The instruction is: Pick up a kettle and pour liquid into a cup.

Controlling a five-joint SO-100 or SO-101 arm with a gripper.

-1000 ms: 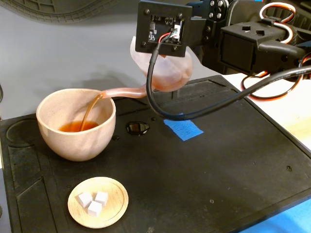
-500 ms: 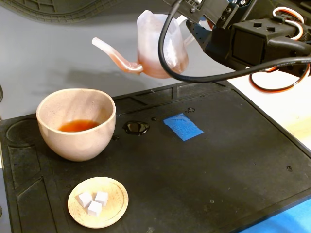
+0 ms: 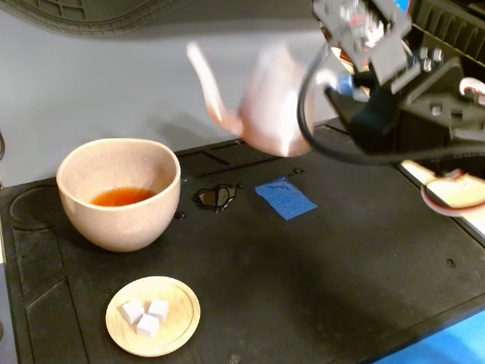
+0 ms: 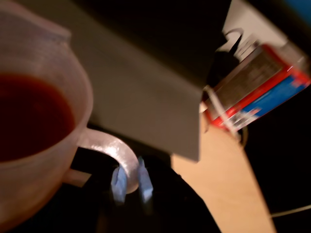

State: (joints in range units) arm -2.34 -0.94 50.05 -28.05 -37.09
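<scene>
I hold the kettle (image 3: 274,106) up in the air above the back of the black mat (image 3: 341,258), roughly upright, its thin spout (image 3: 206,82) pointing up and to the left in the fixed view. It is blurred there. In the wrist view my gripper (image 4: 130,183) is clamped on the kettle's white loop handle (image 4: 111,148), with a blue-padded fingertip (image 4: 118,182) on each side of the loop. That view also looks down into the kettle's mouth, where dark red liquid (image 4: 29,116) sits inside.

The cup (image 3: 119,193) stands on the left part of the mat, well apart from the kettle and lower than it, with reddish-orange liquid pooled at its bottom. Between the cup and a patch of blue tape (image 3: 285,198) lies a small wet puddle (image 3: 215,196) on the mat. Near the front left a small round wooden dish (image 3: 153,315) holds three white cubes (image 3: 145,315).
</scene>
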